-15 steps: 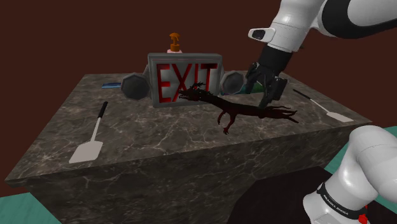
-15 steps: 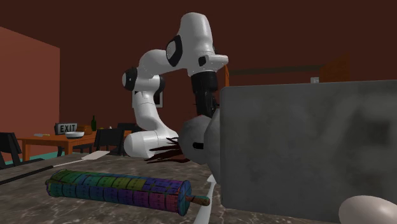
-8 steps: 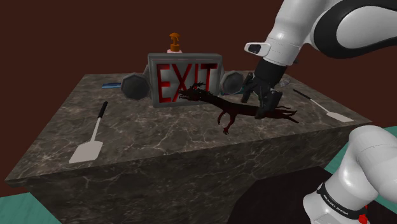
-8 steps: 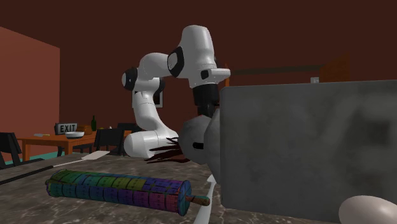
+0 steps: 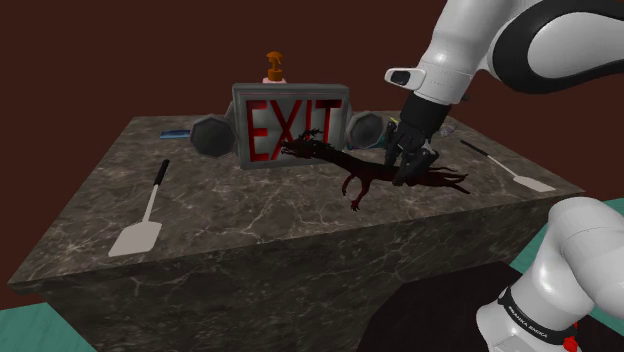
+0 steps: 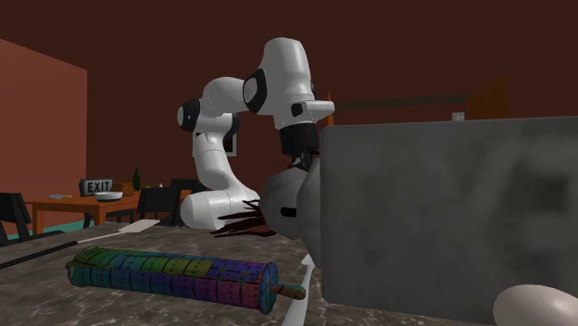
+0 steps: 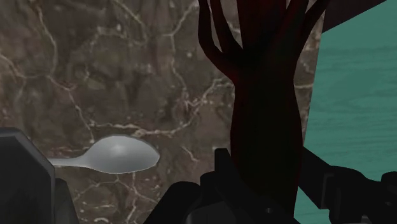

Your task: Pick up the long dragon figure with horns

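The dragon figure [image 5: 345, 165] is long, dark red and nearly black. It lies on the marble table [image 5: 250, 210] with its horned head by the EXIT sign and its branching tail toward the shoulder view's right. My gripper [image 5: 408, 178] is down over its rear body, open, with one finger on each side. In the wrist view the dragon's body [image 7: 264, 114] runs up from between my gripper's [image 7: 266, 170] fingers, close to both. The second exterior view catches the dragon [image 6: 239, 220] low behind the sign's grey back.
The EXIT sign [image 5: 290, 125] stands just behind the dragon's head, with grey octagonal lamps [image 5: 212, 135] at its sides. Spatulas lie at the table's left [image 5: 145, 215] and right [image 5: 510, 168]. A spoon [image 7: 121, 154] and the table edge over teal floor [image 7: 356, 95] are near the gripper. A rainbow rolling pin [image 6: 171, 271] lies behind the sign.
The gripper has come down from beside the sign's right lamp onto the dragon's rear body. The dragon has not moved.
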Robot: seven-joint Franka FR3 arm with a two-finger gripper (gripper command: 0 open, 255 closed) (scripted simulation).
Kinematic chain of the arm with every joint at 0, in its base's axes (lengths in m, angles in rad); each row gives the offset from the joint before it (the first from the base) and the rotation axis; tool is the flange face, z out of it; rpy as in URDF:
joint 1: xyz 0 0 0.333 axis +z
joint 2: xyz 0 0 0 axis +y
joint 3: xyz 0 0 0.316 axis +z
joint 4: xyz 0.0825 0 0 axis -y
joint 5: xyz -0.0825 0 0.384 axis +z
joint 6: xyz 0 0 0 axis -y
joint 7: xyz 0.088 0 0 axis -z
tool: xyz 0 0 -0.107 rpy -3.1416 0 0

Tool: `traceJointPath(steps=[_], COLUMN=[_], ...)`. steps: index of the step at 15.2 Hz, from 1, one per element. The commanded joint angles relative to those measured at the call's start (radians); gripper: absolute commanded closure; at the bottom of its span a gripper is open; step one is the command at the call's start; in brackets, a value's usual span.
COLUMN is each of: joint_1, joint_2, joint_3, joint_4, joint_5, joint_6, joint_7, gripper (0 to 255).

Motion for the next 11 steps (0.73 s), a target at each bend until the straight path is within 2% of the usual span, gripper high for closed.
traceJointPath(steps=[1,3,11], joint_1=[0.000,0.000,0.000], joint_2=[0.000,0.003,0.009], joint_3=[0.000,0.000,-0.001], joint_4=[0.000,-0.001,0.110], joint_5=[0.000,0.000,-0.004], joint_6=[0.000,0.004,-0.101], joint_7=[0.000,0.000,0.010], gripper=[255,255,255])
